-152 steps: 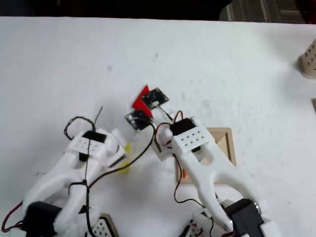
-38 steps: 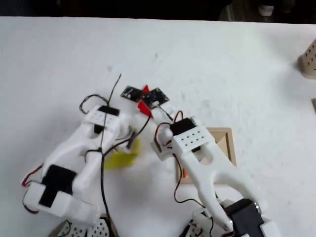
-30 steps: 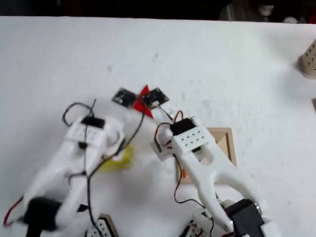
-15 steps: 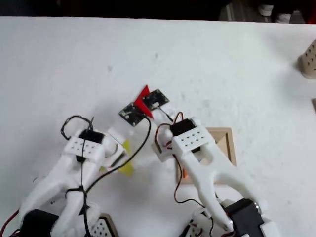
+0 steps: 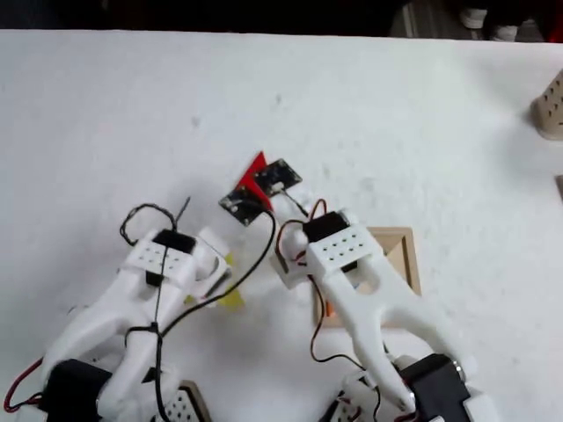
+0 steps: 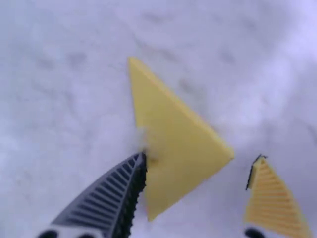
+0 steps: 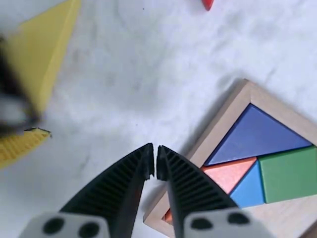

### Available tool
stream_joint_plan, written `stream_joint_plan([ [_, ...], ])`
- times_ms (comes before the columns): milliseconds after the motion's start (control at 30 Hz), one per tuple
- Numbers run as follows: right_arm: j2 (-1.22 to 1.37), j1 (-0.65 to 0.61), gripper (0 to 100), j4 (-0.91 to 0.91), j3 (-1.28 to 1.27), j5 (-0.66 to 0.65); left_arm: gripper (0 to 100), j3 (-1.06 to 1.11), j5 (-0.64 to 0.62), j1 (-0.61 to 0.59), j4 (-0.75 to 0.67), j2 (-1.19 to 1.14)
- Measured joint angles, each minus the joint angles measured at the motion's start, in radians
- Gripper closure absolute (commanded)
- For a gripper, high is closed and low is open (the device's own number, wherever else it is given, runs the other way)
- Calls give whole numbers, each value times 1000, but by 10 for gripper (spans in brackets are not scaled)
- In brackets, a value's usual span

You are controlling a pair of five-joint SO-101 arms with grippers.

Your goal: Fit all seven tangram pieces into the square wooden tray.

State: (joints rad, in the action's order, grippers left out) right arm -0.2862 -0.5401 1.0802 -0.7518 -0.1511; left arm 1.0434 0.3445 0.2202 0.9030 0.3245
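A yellow triangle [image 6: 173,144] lies flat on the white table between the fingers of my left gripper [image 6: 198,159], which is open. The dark finger [image 6: 114,198] touches one edge; the yellow finger [image 6: 270,198] stands apart. In the high view the triangle [image 5: 229,295] peeks out beside the left gripper [image 5: 218,280]. My right gripper [image 7: 153,159] is shut on nothing, just off a corner of the square wooden tray [image 7: 225,111], which holds blue, orange and green pieces. The right arm [image 5: 339,251] covers most of the tray [image 5: 400,239]. A red triangle [image 5: 255,167] lies farther back.
A beige container with holes stands at the table's right edge. Black cables [image 5: 255,255] run from the arms to the two wrist camera boards near the red piece. White table stretches open at the back and left.
The left arm swung out toward the red piece and came back low over the yellow triangle, which has slid slightly right. The right arm has not moved.
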Motion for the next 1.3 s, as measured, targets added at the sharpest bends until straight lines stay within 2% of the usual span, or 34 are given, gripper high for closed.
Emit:
stream_joint_plan([
  [133,0,0,981,0,0,0,745,0,-2,0,-3,-8],
  [433,0,0,981,0,0,0,753,0,-5,2,-6,-8],
  [600,0,0,981,0,0,0,824,0,-5,5,-8,-8],
  [900,0,2,981,0,0,0,832,0,-5,20,-8,-8],
  [1167,0,-25,981,0,0,0,871,-2,-68,28,-3,-8],
  [1300,0,-26,981,0,0,0,874,-2,-172,26,-14,-8],
])
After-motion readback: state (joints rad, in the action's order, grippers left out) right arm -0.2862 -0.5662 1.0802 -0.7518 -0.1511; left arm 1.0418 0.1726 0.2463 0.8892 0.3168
